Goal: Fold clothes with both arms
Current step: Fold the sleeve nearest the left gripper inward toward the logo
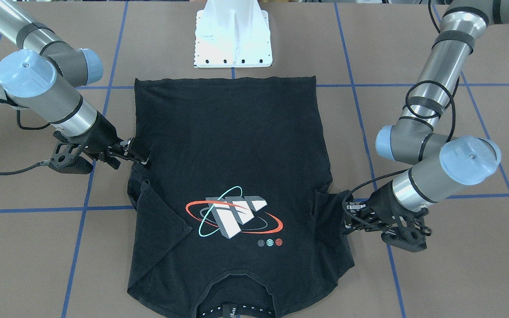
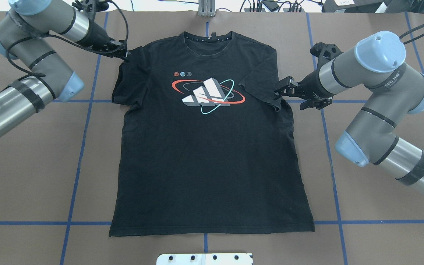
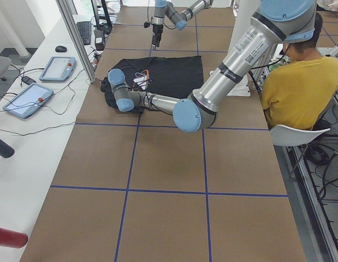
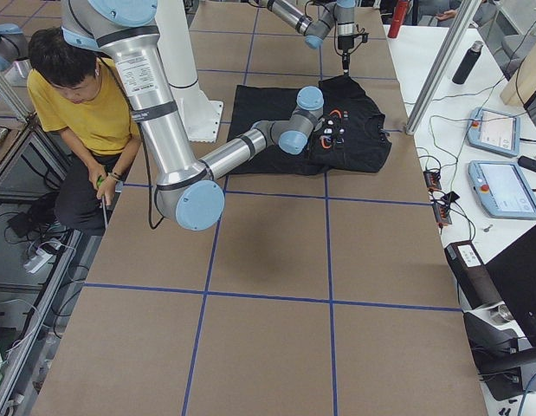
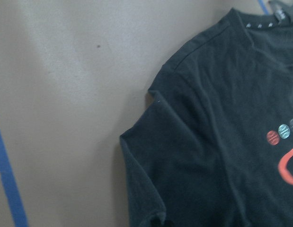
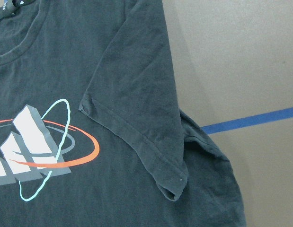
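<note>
Nearest the front-facing camera lies the white-dotted inner collar (image 1: 236, 309) of a black short-sleeved T-shirt (image 1: 237, 141). It is spread flat, print side up, in the middle of the brown paper-covered table (image 1: 435, 274), which is crossed by blue tape lines (image 1: 77, 238). The shirt's hem lies toward the white metal base plate (image 1: 233, 39), and its collar points away from the robot. On the chest is a grey-white blocky logo (image 1: 237, 214) ringed by red and teal ellipses, with three small round marks beside it.

The right-hand sleeve (image 1: 159, 212) is folded inward over the chest, its hem running at a slant beside the logo. The black right gripper (image 1: 143, 159), on the silver-grey tubular right arm (image 1: 55, 99) with light-blue joint caps, sits low at the shirt's side edge by that sleeve's armpit. Its tips merge with the black cloth, but they are spread wide apart.

The black left gripper (image 1: 347, 216), on the matching left arm (image 1: 431, 84), sits against the outer edge of the rumpled left-hand sleeve (image 1: 327, 205). Whether it pinches the cloth cannot be told.

In the side views a person in a yellow shirt (image 3: 300, 87) sits behind the robot
</note>
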`<state>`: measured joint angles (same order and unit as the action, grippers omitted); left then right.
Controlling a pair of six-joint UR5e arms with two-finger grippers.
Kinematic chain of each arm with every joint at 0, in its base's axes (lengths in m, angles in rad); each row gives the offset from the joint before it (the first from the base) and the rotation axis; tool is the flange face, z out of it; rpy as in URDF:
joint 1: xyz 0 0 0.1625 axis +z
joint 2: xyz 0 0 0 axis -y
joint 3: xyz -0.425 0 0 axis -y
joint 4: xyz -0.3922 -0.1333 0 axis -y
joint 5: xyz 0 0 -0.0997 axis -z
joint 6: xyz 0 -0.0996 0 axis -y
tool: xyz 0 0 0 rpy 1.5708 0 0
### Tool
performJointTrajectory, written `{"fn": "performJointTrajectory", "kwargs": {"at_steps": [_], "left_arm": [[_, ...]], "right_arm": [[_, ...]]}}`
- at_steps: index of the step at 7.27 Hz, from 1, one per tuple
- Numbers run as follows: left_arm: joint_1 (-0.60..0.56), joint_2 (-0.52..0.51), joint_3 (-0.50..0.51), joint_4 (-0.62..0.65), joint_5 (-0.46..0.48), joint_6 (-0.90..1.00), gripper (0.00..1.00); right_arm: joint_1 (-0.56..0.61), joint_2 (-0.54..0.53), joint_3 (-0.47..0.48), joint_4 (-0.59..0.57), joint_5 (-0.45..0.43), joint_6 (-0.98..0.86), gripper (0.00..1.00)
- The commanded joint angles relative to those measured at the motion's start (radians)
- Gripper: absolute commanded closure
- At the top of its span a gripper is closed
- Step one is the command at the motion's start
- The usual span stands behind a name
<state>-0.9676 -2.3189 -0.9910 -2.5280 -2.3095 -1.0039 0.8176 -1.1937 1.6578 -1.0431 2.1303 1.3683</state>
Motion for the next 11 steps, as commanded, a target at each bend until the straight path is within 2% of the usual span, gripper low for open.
{"fn": "performJointTrajectory", "kwargs": {"at_steps": [1, 3, 5, 6, 7, 8, 9, 10, 11], "left_arm": [[0.052, -0.049, 0.005, 0.003, 0.089, -0.102, 1.0], [0.09, -0.106, 0.061, -0.002, 0.189, -0.162, 1.0], [0.101, -0.126, 0.092, -0.003, 0.197, -0.209, 1.0], [0.124, -0.126, 0.091, -0.006, 0.22, -0.208, 0.86], [0.139, -0.126, 0.083, -0.009, 0.245, -0.203, 0.47], [0.139, -0.125, 0.065, -0.003, 0.242, -0.211, 0.32], [0.141, -0.102, -0.004, 0.003, 0.234, -0.214, 0.27], [0.144, -0.056, -0.07, 0.0, 0.231, -0.237, 0.27], [0.145, -0.018, -0.142, 0.0, 0.229, -0.263, 0.24]], "right_arm": [[0.0, -0.001, -0.004, 0.0, -0.001, 0.0, 0.0], [-0.002, -0.001, -0.01, 0.0, -0.003, 0.0, 0.0], [-0.002, -0.001, -0.013, 0.0, -0.003, -0.002, 0.0], [-0.002, -0.001, -0.012, 0.0, -0.004, -0.002, 0.0], [-0.002, -0.001, -0.012, 0.0, -0.006, 0.0, 0.0], [-0.003, 0.0, -0.012, 0.0, -0.007, 0.0, 0.0], [-0.003, 0.003, -0.004, -0.002, -0.01, 0.002, 0.0], [-0.011, 0.008, 0.002, -0.002, -0.047, 0.065, 0.0], [-0.084, 0.002, 0.045, -0.003, -0.15, 0.216, 0.0]]}}
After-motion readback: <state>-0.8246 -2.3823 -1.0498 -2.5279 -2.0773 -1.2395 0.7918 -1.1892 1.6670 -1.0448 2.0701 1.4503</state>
